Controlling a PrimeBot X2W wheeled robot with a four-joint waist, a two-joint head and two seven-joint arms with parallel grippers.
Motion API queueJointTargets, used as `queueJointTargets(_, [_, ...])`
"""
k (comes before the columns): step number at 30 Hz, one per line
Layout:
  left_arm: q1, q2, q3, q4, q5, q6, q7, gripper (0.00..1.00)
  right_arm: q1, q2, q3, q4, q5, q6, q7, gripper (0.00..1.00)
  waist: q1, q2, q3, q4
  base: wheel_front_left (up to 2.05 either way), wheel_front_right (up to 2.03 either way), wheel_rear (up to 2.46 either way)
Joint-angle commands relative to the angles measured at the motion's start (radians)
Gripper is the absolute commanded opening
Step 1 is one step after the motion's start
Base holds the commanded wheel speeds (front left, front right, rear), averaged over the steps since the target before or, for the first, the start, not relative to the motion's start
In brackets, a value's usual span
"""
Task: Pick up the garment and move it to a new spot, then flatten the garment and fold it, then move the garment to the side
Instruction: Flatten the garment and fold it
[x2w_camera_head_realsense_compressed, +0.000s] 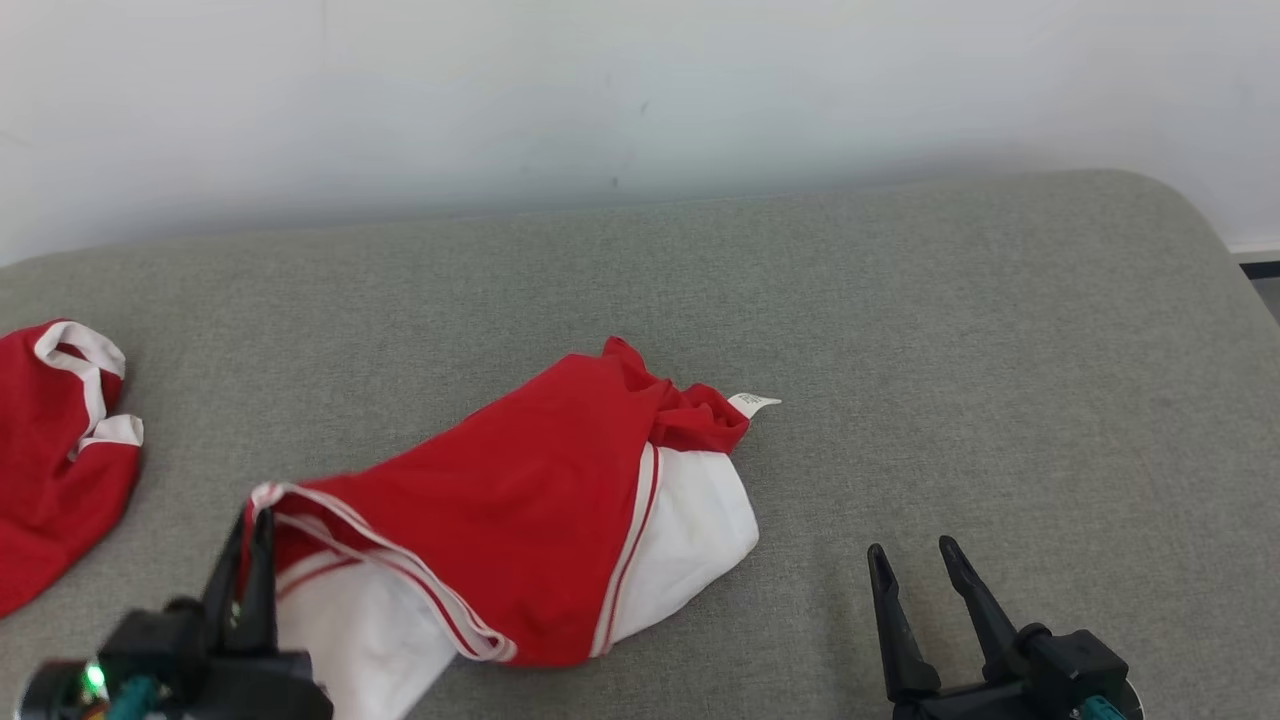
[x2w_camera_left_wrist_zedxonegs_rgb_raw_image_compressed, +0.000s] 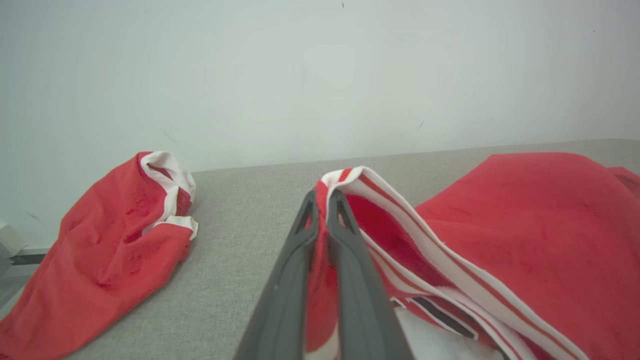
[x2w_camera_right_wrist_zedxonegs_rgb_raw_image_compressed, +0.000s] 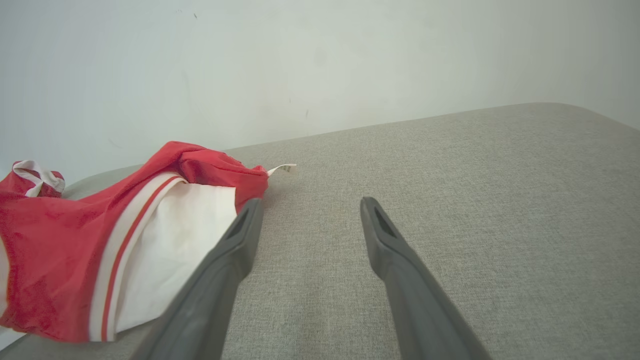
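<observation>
Your left gripper (x2w_camera_head_realsense_compressed: 252, 522) sits at the lower left of the head view. Its two dark fingers are pressed nearly together on the striped hem of the red and white cloth garment (x2w_camera_head_realsense_compressed: 520, 500). The left wrist view confirms it: the gripper (x2w_camera_left_wrist_zedxonegs_rgb_raw_image_compressed: 325, 197) pinches a fold of red cloth and white trim, and that corner of the hem is raised off the surface.

The garment lies crumpled near the middle of the grey fabric-covered worktop (x2w_camera_head_realsense_compressed: 900, 330), slightly toward your left. A humped red panel is on top. A white panel shows at its right side, and more white shows at the near left under the lifted hem. Red and white stripes run along the seam between the panels. A small white label (x2w_camera_head_realsense_compressed: 755, 403) sticks out at the garment's far right end.

Your right gripper (x2w_camera_head_realsense_compressed: 912, 548) is at the lower right, fingers spread wide with nothing between them. In the head view it stands to the right of the garment and apart from it. In the right wrist view the gripper (x2w_camera_right_wrist_zedxonegs_rgb_raw_image_compressed: 311, 202) points over bare worktop (x2w_camera_right_wrist_zedxonegs_rgb_raw_image_compressed: 475, 200). One finger overlaps the white panel of the garment (x2w_camera_right_wrist_zedxonegs_rgb_raw_image_compressed: 50, 250) there, and you cannot tell whether they touch.

A second red garment with white trim (x2w_camera_head_realsense_compressed: 40, 470) lies at the far left edge of the worktop, well apart from the held one. It also shows in the left wrist view (x2w_camera_left_wrist_zedxonegs_rgb_raw_image_compressed: 100, 250).

A plain pale wall (x2w_camera_head_realsense_compressed: 640, 90) stands behind the worktop.
</observation>
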Motion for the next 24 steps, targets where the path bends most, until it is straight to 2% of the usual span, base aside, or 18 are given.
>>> queueJointTargets(1, [-0.048, 0.023, 0.007, -0.010, 0.015, -0.006, -0.003, 0.00, -0.007, 0.001, 0.000, -0.003, -0.007, -0.002, -0.001, 1.00, 0.0001, 0.0000, 0.002, -0.006, 0.00, 0.00, 0.00])
queueJointTargets(7, [-0.167, 0.097, -0.041, -0.009, 0.001, -0.005, -0.003, 0.00, -0.016, 0.001, 0.006, -0.002, -0.006, -0.002, -0.001, 1.00, 0.0001, 0.0000, 0.011, -0.041, 0.00, 0.00, 0.00])
queueJointTargets(12, [-0.220, 0.112, -0.086, -0.002, 0.005, -0.004, -0.003, 0.00, -0.021, 0.001, 0.002, -0.001, -0.003, -0.002, -0.001, 1.00, 0.0001, 0.0000, 0.015, -0.065, 0.00, 0.00, 0.00])
queueJointTargets(15, [-0.239, 0.118, -0.096, 0.053, -0.009, -0.004, -0.003, 0.00, -0.024, 0.001, 0.007, 0.000, -0.001, -0.002, -0.001, 1.00, 0.0001, 0.0000, 0.018, -0.078, 0.00, 0.00, 0.00])
queueJointTargets(16, [-0.249, 0.118, -0.095, 0.068, -0.012, -0.004, -0.003, 0.16, -0.025, 0.001, 0.007, 0.001, 0.000, -0.002, -0.001, 1.00, 0.0001, 0.0000, 0.020, -0.081, 0.00, 0.00, 0.00])
queueJointTargets(17, [-0.255, 0.118, -0.090, 0.087, -0.013, -0.004, -0.003, 0.61, -0.027, 0.001, 0.006, 0.001, 0.001, -0.002, -0.001, 1.00, 0.0001, 0.0000, 0.021, -0.083, 0.00, 0.00, 0.00])
queueJointTargets(18, [-0.255, 0.114, -0.084, 0.105, -0.016, -0.004, -0.003, 1.00, -0.028, 0.000, 0.005, 0.001, 0.002, -0.002, -0.001, 1.00, 0.0001, 0.0000, 0.022, -0.084, 0.00, 0.00, 0.00])
queueJointTargets(24, [-0.209, 0.086, -0.060, 0.129, -0.004, -0.004, -0.003, 1.00, -0.011, 0.001, -0.014, -0.002, 0.004, -0.002, -0.001, 1.00, 0.0001, 0.0000, 0.022, -0.059, 0.00, 0.00, 0.00])
